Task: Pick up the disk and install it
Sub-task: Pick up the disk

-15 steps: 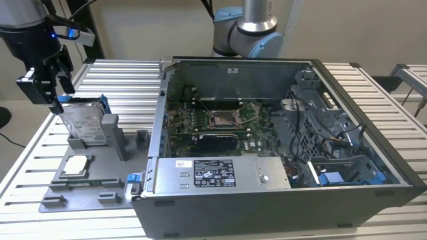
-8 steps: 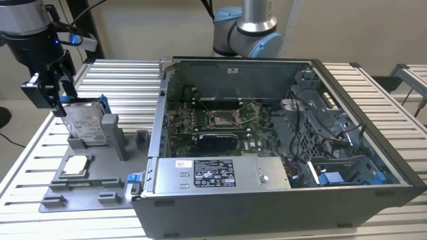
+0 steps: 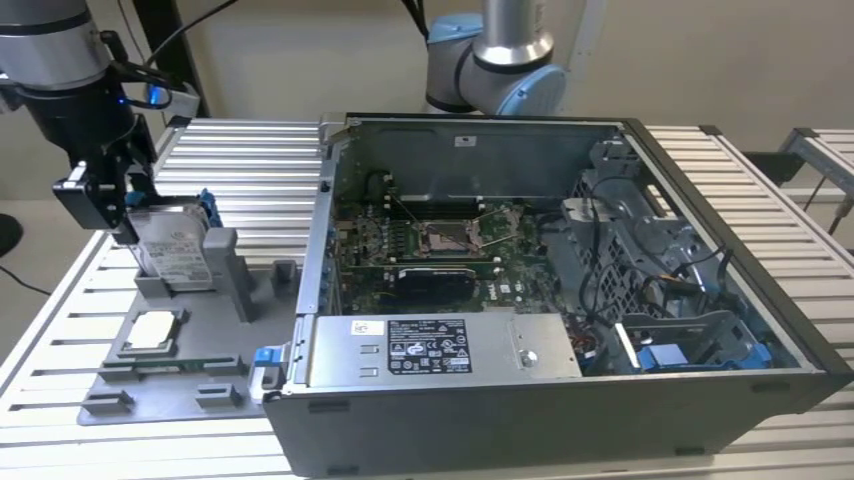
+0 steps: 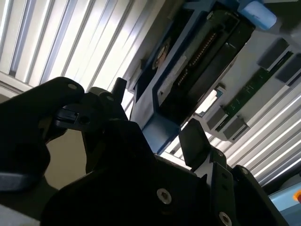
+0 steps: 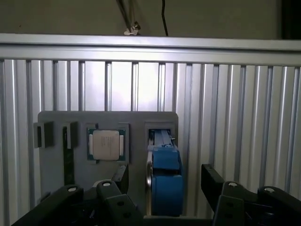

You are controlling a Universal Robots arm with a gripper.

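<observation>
Now, from exterior view's left: gripper point(image 3: 123, 222) hangs over grey fixture tray point(image 3: 214, 335) — we see its fingers point(image 5: 211, 181) spread wide, straddling disk point(image 3: 176, 245), clasping nothing. Disk stands on edge in tray's slot; first wrist view shows gap on either side of its blue bracket. Small square chip point(image 3: 150, 332) lies flat near it on same tray. Further right — open computer case point(image 3: 467, 420) on slatted table point(image 3: 227, 150), silver box point(image 3: 427, 345) inside near wall.
</observation>
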